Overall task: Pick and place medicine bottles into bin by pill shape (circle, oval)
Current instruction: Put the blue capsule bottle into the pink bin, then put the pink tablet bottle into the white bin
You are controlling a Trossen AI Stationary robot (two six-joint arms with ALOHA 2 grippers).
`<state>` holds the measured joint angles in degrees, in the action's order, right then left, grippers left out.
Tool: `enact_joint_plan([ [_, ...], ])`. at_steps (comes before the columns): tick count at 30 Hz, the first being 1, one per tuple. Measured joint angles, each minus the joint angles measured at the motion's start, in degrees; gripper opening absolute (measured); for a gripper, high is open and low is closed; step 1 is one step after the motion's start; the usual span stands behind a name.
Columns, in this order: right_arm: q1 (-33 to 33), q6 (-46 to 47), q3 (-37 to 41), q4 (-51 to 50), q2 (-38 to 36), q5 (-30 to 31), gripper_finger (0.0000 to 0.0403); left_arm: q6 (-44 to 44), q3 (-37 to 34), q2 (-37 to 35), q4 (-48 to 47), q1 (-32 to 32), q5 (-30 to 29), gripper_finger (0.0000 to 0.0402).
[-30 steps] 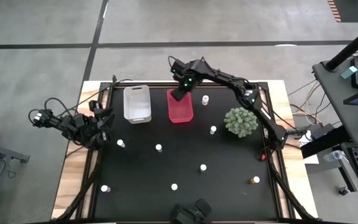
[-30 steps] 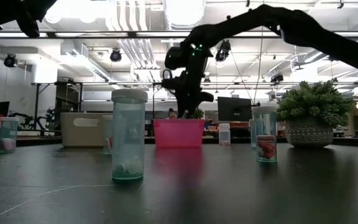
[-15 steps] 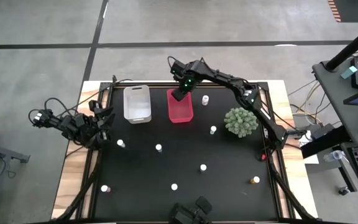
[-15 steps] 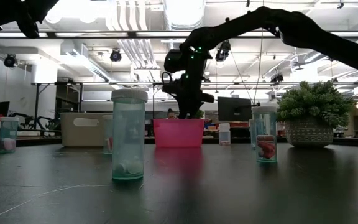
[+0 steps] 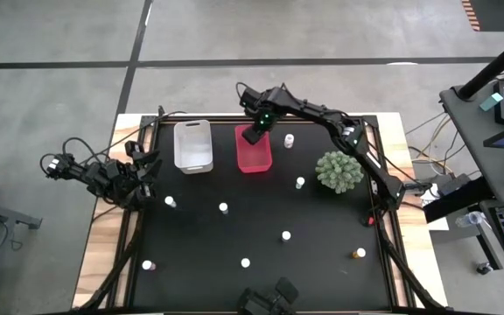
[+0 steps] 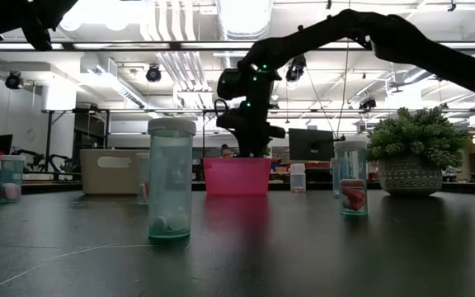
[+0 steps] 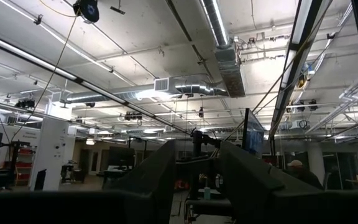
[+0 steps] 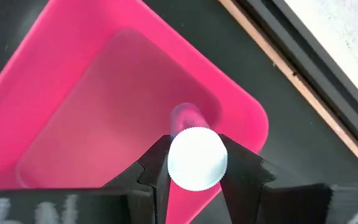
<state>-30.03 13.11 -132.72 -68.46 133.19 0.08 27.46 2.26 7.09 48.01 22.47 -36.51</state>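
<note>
The left tool [image 5: 141, 171] waits at the counter's [image 5: 322, 271] left edge, raised off the surface and open. Just right of it, at the far side, sits the clear bin [image 5: 193, 146], and beside that the red bin [image 5: 254, 150]. The right tool [image 8: 194, 165] hangs over the red bin's far end, clamped on a white-capped medicine bottle [image 8: 196, 157] held above the bin's inside. Other medicine bottles [image 5: 223, 208] stand scattered across the near counter, an amber one [image 5: 359, 254] near the right corner. A green spiky plant [image 5: 339, 171] sits at the right.
</note>
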Motion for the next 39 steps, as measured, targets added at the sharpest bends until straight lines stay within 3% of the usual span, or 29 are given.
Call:
enact_joint_plan([
  [6, 0.03, 0.43, 2.11, 1.66, 0.00, 0.02, 0.0114, 0.00, 0.00, 0.00, 0.05, 0.00, 0.00, 0.0111],
  [20, 0.03, 0.32, 2.20, 2.41, -0.56, 0.00, 0.0209, 0.00, 0.00, 0.00, 0.20, -0.01, 0.00, 0.0111],
  [33, 3.90, -2.24, 3.07, -3.44, -8.76, 0.10, 0.0214, -0.08, 0.00, -0.02, 0.20, 0.01, 0.04, 0.0111],
  [39, 10.26, -3.84, 10.92, -1.58, -15.56, 0.71, 0.0215, -0.88, 0.00, 0.00, -0.27, 0.01, 0.05, 0.0111],
])
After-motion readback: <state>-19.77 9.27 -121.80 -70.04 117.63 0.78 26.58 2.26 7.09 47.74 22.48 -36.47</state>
